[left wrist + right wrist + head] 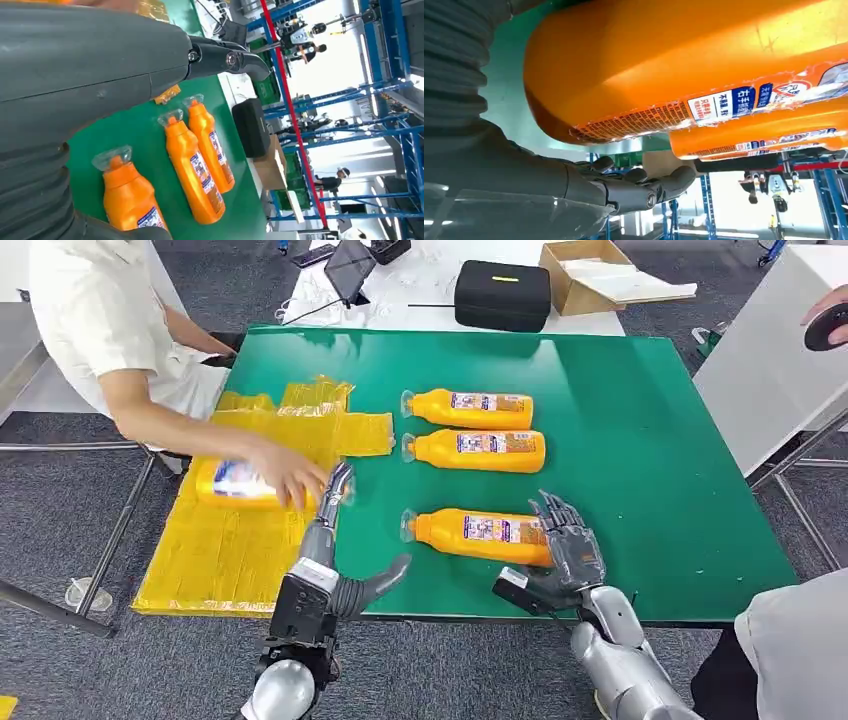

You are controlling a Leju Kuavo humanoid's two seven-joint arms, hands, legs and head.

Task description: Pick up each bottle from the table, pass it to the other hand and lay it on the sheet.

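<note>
A green worktop (620,440) carries three orange bottles lying on their sides, caps pointing toward the left hand's side. The right hand (565,545) rests at the base end of the nearest bottle (475,533), fingers spread upright against it and thumb stretched out low beside it; it has not closed around the bottle, and the bottle lies flat on the worktop. Beyond this hand, farther from the robot, lie the middle bottle (478,449) and then the far bottle (470,408), side by side and just apart.

The left hand (335,540) reaches forward with fingers extended and thumb out to the side, holding nothing. Just past its fingertips is a yellow sheet (225,540) that hangs over the worktop's edge. On the sheet lies a fourth bottle (235,485), with a person's hand (290,475) resting on it.

Far beyond both hands, on a white table, sit a closed black case (502,295) and an open cardboard box (590,275) with pale material in it.
</note>
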